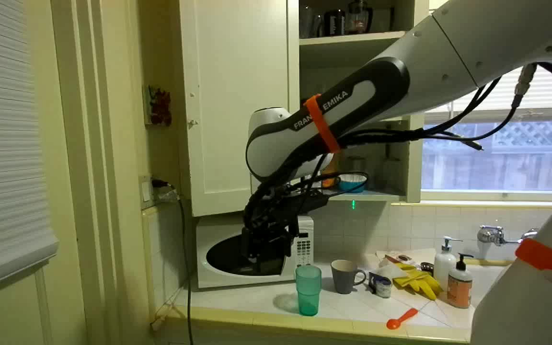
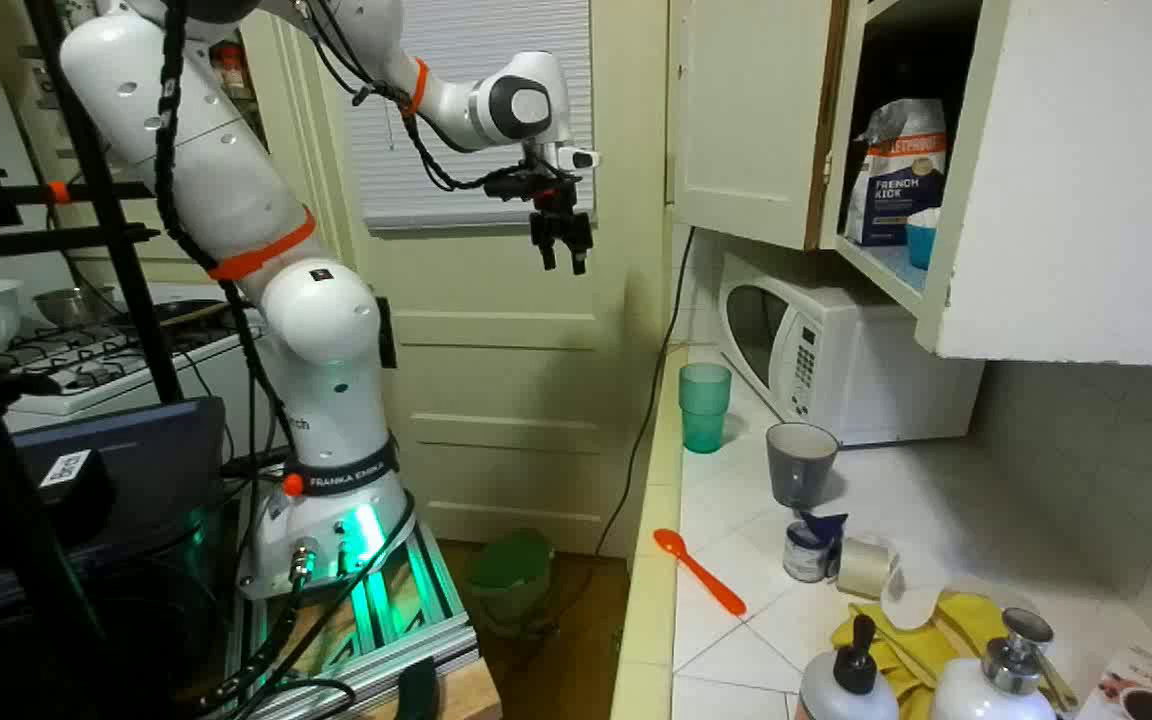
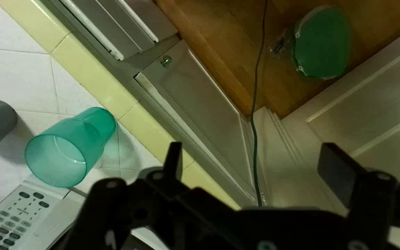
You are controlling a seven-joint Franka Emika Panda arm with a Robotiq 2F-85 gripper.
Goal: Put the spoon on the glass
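The orange-red spoon lies flat on the counter near its front edge, in both exterior views point(image 1: 402, 318) point(image 2: 702, 574). The spoon cannot be made out in the wrist view. The teal-green glass stands upright on the counter in front of the microwave, in both exterior views point(image 1: 308, 291) point(image 2: 705, 408). It also shows in the wrist view point(image 3: 69, 147), left of the jaws. My gripper points down, above counter height, off the counter's front edge, in both exterior views point(image 1: 266, 254) point(image 2: 564, 262). In the wrist view the gripper point(image 3: 255, 161) is open, with nothing between its fingers.
A grey mug point(image 1: 345, 277) and a small jar point(image 2: 806, 553) stand behind the spoon and glass. The microwave point(image 2: 861, 350) is at the back. Yellow gloves point(image 1: 417, 280) and soap bottles point(image 1: 459, 287) lie beyond the spoon. An open cupboard door point(image 1: 240, 105) hangs above the microwave.
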